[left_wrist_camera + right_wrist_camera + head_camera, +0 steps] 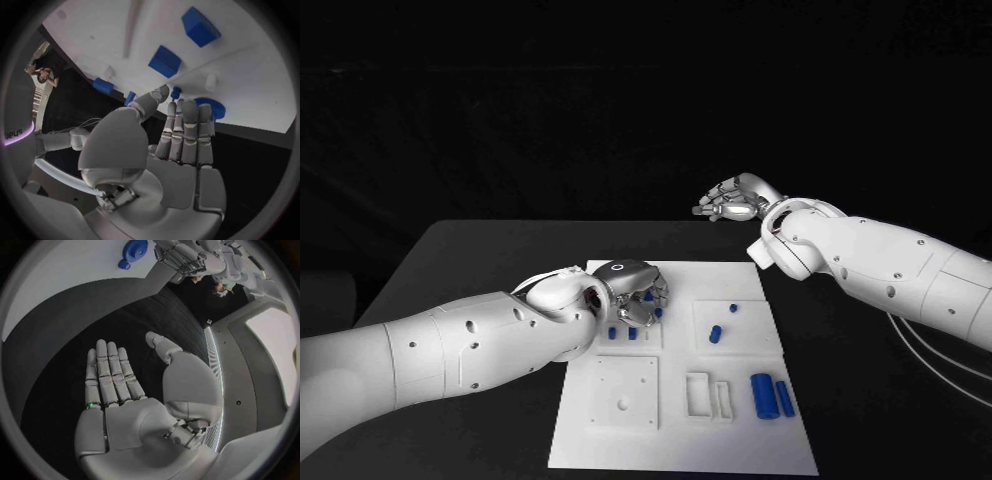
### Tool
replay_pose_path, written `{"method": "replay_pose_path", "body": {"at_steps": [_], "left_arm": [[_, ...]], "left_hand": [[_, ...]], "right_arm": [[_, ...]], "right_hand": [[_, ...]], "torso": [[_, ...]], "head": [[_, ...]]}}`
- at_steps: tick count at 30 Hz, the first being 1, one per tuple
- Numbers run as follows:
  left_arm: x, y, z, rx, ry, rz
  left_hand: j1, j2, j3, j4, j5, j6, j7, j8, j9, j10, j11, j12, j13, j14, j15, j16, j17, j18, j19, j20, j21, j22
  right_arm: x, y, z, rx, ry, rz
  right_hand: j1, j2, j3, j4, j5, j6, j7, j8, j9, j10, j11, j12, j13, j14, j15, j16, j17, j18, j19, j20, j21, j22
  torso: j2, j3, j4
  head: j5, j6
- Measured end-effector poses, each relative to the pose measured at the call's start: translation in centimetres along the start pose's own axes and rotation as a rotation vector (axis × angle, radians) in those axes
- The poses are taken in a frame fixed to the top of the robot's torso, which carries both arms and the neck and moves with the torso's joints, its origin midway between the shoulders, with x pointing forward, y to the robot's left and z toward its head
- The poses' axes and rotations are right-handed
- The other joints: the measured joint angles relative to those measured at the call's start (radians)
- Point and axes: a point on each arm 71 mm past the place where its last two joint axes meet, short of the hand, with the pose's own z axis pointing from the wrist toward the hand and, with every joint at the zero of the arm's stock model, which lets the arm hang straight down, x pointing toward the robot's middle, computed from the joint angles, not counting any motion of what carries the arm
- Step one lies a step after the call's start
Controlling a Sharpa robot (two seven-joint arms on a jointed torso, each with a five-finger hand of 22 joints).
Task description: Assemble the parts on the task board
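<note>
The white task board lies in the middle of the black worktop. Small blue parts lie on it. Two long blue parts lie side by side near the right edge of the board. Two smaller blue parts sit a bit farther away, on a raised white square. A few more small blue parts sit just by the left hand.

The left hand is over the far left part of the board. Its fingers are bent and close together, with the thumb facing their tips. They hold nothing. In the left wrist view, a round blue part with teeth lies just past the fingertips, and two blue blocks lie farther on.

The right hand is up in the air, beyond the far right corner of the board, well apart from it. Its fingers are partly bent, and they hold nothing.
</note>
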Motion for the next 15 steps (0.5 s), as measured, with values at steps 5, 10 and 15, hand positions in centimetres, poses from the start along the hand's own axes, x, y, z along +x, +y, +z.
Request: {"method": "replay_pose_path", "body": {"at_steps": [5,10,15], "left_arm": [[0.06,-0.03,0.12,0.002,0.006,0.013],[0.09,0.07,0.21,-0.002,0.013,0.021],[0.16,0.17,0.36,-0.01,0.024,0.026]], "left_hand": [[0.002,0.002,0.003,0.003,0.0,0.0,0.0,-0.001,-0.01,-0.005,0.001,-0.018,-0.017,0.016,0.001,0.012,0.003,0.006,0.012,-0.005,0.005,0.004],[0.008,0.007,0.002,0.003,0.004,0.0,0.0,-0.001,-0.015,-0.003,-0.001,-0.023,-0.026,0.022,0.0,0.017,0.007,0.006,0.021,-0.007,0.008,0.007],[0.007,0.016,0.003,0.008,0.004,0.0,0.0,-0.001,-0.021,0.021,-0.005,-0.026,-0.032,0.034,-0.003,0.033,0.013,0.006,0.025,-0.01,0.012,0.012]], "right_arm": [[0.08,0.09,-0.02,-0.002,0.002,0.001],[0.15,0.16,-0.02,-0.004,0.004,0.002],[0.19,0.19,-0.02,-0.004,0.005,0.002]], "right_hand": [[0.0,0.0,0.0,0.0,0.0,0.0,0.0,0.0,0.0,0.0,0.0,0.0,0.0,0.0,0.0,0.0,0.0,0.0,0.0,0.0,0.0,0.0],[0.0,0.0,0.0,0.0,0.0,0.0,0.0,0.0,0.0,0.0,0.0,0.0,0.0,0.0,0.0,0.0,0.0,0.0,0.0,0.0,0.0,0.0],[0.0,0.0,0.0,0.0,0.0,0.0,0.0,0.0,0.0,0.0,0.0,0.0,0.0,0.0,0.0,0.0,0.0,0.0,0.0,0.0,0.0,0.001]], "torso": [[0.002,0.0003,-0.0012],[0.002,0.0012,-0.0012],[0.0,0.0012,-0.0001]], "head": [[-0.001,0.001],[-0.002,-0.001],[-0.003,-0.003]]}}
